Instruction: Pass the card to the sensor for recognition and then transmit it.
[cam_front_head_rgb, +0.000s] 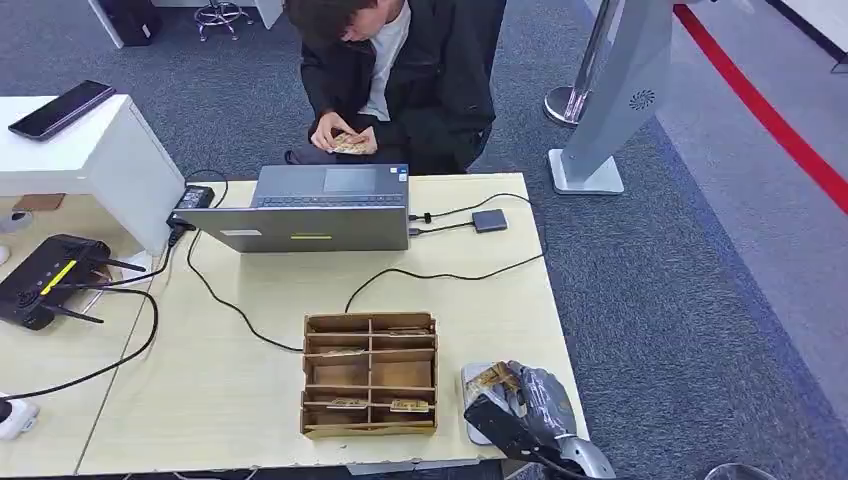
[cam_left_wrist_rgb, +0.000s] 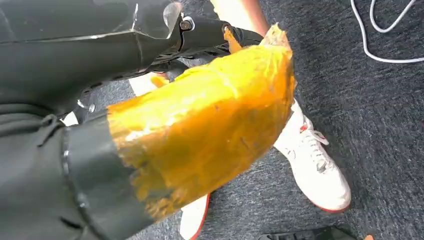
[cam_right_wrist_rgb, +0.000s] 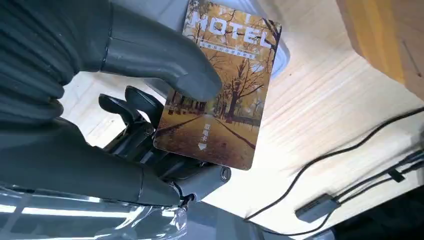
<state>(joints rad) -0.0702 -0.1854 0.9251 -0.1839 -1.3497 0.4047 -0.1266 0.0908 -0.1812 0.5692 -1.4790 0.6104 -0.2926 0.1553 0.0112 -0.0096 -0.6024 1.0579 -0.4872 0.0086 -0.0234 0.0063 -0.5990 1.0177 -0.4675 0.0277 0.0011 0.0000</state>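
Right hand pinches a glossy rectangular hotel card, autumn-avenue print, thumb pressed on its face. Card sits over the pale rounded sensor pad, just beside the compartmented cardboard box. Left hand: grip cannot be told.

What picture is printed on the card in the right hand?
A golden autumn tree-lined path on the card, clearest in the right wrist view.
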